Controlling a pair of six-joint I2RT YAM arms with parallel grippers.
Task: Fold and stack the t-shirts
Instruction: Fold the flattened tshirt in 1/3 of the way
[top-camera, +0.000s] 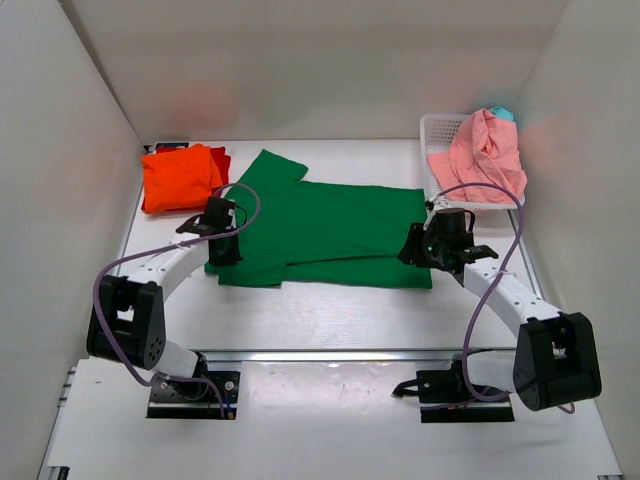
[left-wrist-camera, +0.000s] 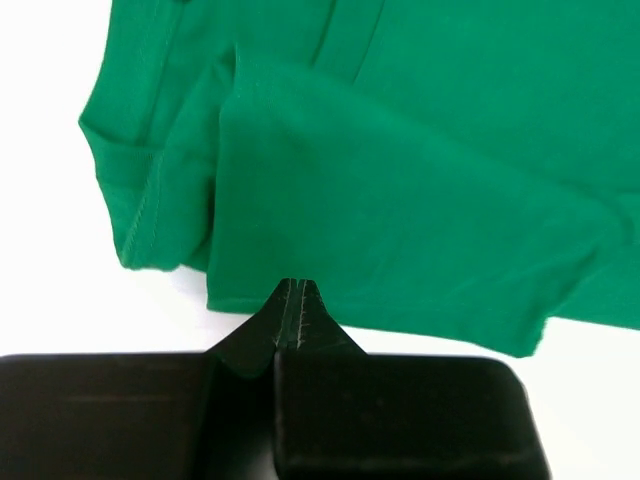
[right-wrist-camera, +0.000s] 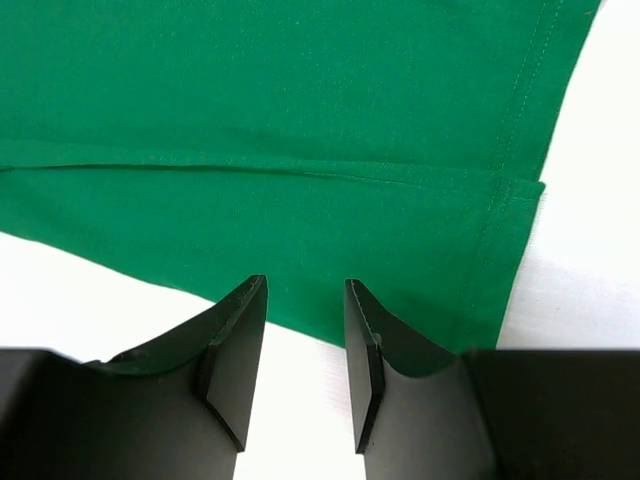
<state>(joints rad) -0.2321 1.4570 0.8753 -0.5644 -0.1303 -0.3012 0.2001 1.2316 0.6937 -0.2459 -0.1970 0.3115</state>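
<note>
The green t-shirt (top-camera: 330, 235) lies mid-table, long axis left to right. Your right gripper (right-wrist-camera: 305, 330) holds its jaws apart over the near hem. The left gripper (left-wrist-camera: 290, 305) has its jaws together at the opposite near corner.

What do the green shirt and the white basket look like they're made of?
The green shirt: soft matte cloth, probably cotton knit, given its folds and stitched hems. The basket: likely rigid moulded plastic, given its white lattice wall.
</note>
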